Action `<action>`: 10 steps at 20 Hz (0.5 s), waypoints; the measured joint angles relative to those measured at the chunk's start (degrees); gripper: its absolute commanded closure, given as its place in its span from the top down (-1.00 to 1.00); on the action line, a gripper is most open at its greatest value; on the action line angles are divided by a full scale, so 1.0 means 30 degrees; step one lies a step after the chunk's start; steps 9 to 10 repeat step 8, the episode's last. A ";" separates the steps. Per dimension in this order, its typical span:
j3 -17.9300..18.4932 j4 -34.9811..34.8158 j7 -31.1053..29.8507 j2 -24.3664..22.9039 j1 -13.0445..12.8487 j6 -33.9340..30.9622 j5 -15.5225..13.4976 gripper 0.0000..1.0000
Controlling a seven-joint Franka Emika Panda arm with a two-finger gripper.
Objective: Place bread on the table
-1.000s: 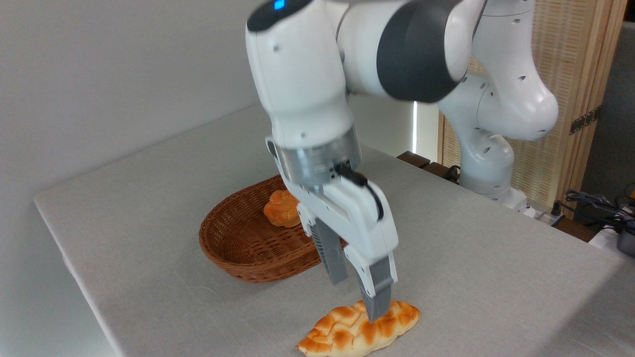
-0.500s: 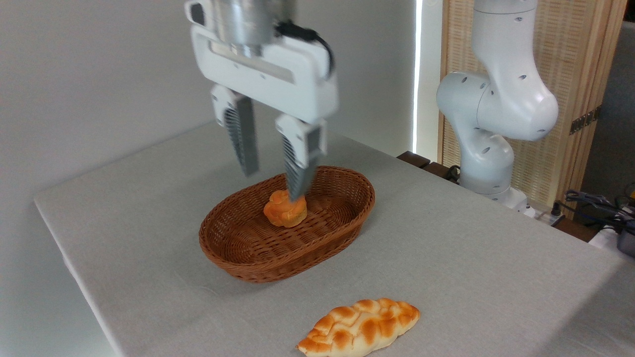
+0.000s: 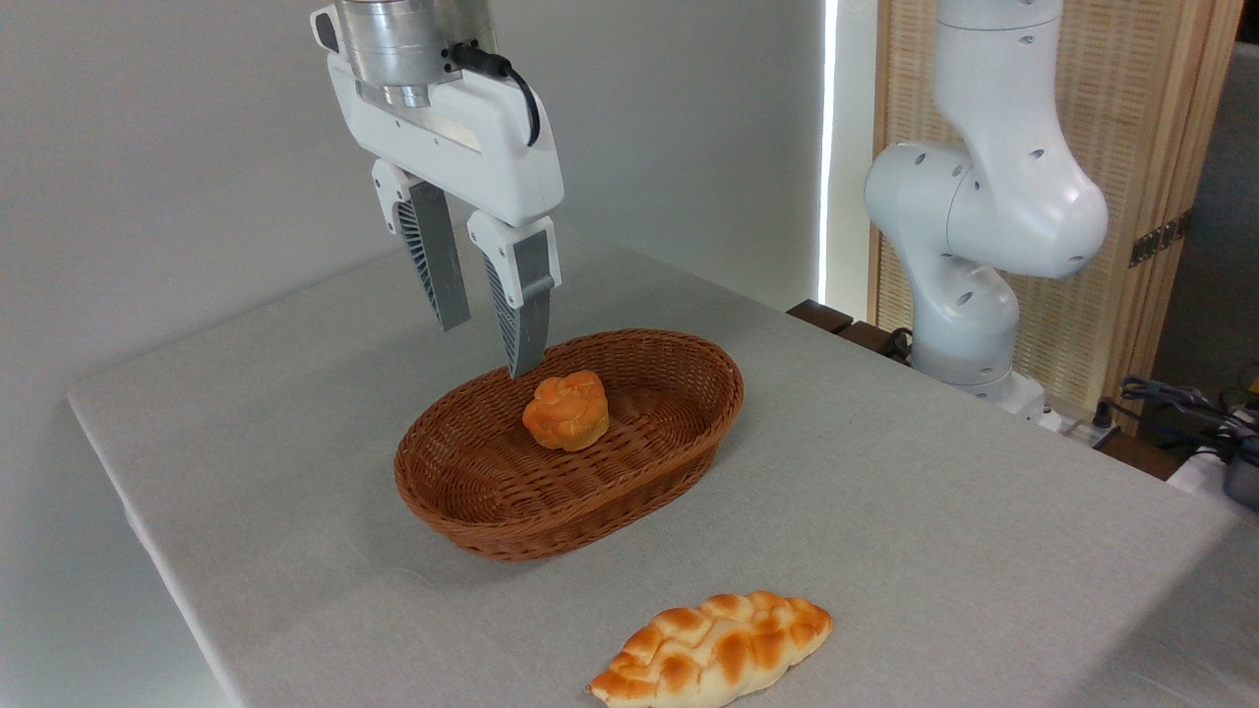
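The jaws [image 3: 489, 346] stand apart and empty, hanging above the far rim of the basket [image 3: 472, 511] and touching nothing. In my judgement the placing step is done: the bread [image 3: 710, 651] lies flat on the bench [image 3: 934, 511], in front of the basket and apart from it. Next, the arm only needs to stay clear. A bun [image 3: 566, 410] sits inside the basket.
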 measured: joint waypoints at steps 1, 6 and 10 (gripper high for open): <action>0.0000 0.0000 0.0033 0.0001 0.0037 0.0000 0.0265 1.00; -0.0001 0.0000 0.0033 0.0000 0.0055 0.0001 0.0866 1.00; 0.0000 0.0000 0.0033 0.0000 0.0057 0.0001 0.0870 1.00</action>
